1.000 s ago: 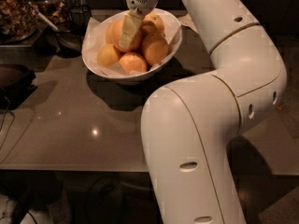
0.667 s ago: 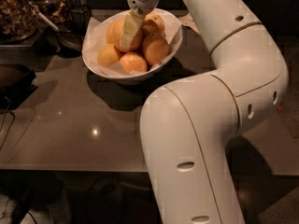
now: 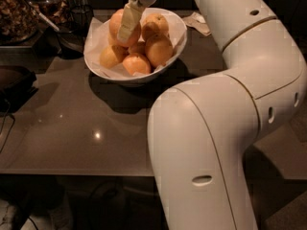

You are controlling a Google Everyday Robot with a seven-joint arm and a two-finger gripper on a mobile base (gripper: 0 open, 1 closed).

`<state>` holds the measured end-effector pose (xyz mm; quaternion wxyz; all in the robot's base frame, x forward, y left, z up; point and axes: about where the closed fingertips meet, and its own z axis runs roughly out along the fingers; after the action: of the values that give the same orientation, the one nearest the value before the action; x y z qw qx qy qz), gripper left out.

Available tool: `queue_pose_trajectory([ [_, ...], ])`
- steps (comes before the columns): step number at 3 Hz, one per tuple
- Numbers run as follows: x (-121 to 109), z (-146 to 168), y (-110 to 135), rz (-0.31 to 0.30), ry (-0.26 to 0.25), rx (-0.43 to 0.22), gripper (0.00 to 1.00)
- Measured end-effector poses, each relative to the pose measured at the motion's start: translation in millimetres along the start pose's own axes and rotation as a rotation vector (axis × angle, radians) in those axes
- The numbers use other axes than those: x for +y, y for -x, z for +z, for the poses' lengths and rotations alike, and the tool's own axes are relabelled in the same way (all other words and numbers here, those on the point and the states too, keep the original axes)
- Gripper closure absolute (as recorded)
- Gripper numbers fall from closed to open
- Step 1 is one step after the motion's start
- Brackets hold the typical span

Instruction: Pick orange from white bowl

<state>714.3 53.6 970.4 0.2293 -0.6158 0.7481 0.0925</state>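
My two-finger white gripper (image 3: 123,31) hangs over the back left of the wide, glossy white bowl (image 3: 98,67), closed on the round, smooth-skinned, deep-coloured orange (image 3: 114,23) at the top of the pile. One pale finger (image 3: 128,20) lies slantwise across its front; the other is hidden behind the fruit, so I judge rather than see that the hold is on both sides.

To do this step well, I should lift straight up, slowly, until the orange clears the flared rim, and only then carry it away. A sideways pull could roll the neighbouring oranges (image 3: 158,49) or drag the white paper lining (image 3: 101,32) along. The skin is slick and the shape round, so a hold below its widest part would likely squeeze it upward and out; I want the pads across the middle, firm but not crushing.

The orange looks evenly coloured, unmarked, and a little bigger than those touching it below and to its right. The bowl stands on the dark, glossy tabletop (image 3: 72,123)
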Motion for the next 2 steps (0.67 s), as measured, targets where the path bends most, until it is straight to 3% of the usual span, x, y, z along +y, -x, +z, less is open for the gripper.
queue_pose_trajectory([
  [1,11.5,-25.6,20.4,-0.068,-0.040,-0.055,1.00],
  [2,11.8,-25.7,20.7,-0.068,-0.040,-0.056,1.00],
])
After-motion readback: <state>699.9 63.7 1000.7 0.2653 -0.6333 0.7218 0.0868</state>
